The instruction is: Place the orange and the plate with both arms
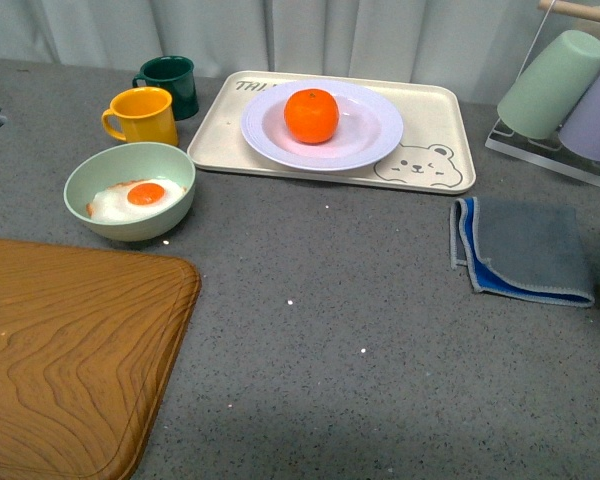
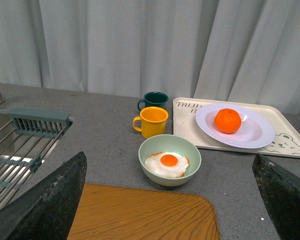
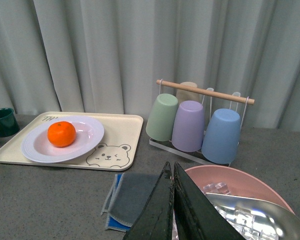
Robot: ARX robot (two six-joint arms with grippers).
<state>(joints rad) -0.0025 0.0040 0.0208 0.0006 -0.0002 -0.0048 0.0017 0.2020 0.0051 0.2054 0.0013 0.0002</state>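
The orange (image 1: 312, 115) sits in the well of the plate (image 1: 375, 143), in the upper middle of the front frame, and the plate rests on a cream tray (image 1: 454, 140) with a bear drawn in its near right corner. Left of the tray stand a yellow mug (image 1: 142, 116) and, just behind it, a dark green mug (image 1: 170, 84). Below them a pale green bowl (image 1: 90, 180) holds a fried egg (image 1: 138, 198). A wooden board (image 1: 70, 360) fills the lower left corner. At right a folded grey-blue cloth (image 1: 521, 250) lies on the grey counter (image 1: 330, 320), below a rack of upturned cups (image 1: 565, 90).

Neither arm shows in the front frame. In the left wrist view the left gripper (image 2: 170, 200) is released, fingers wide apart. In the right wrist view the right gripper (image 3: 173, 210) is clenched, holding nothing, fingers pressed together above a pink bowl (image 3: 250, 185).
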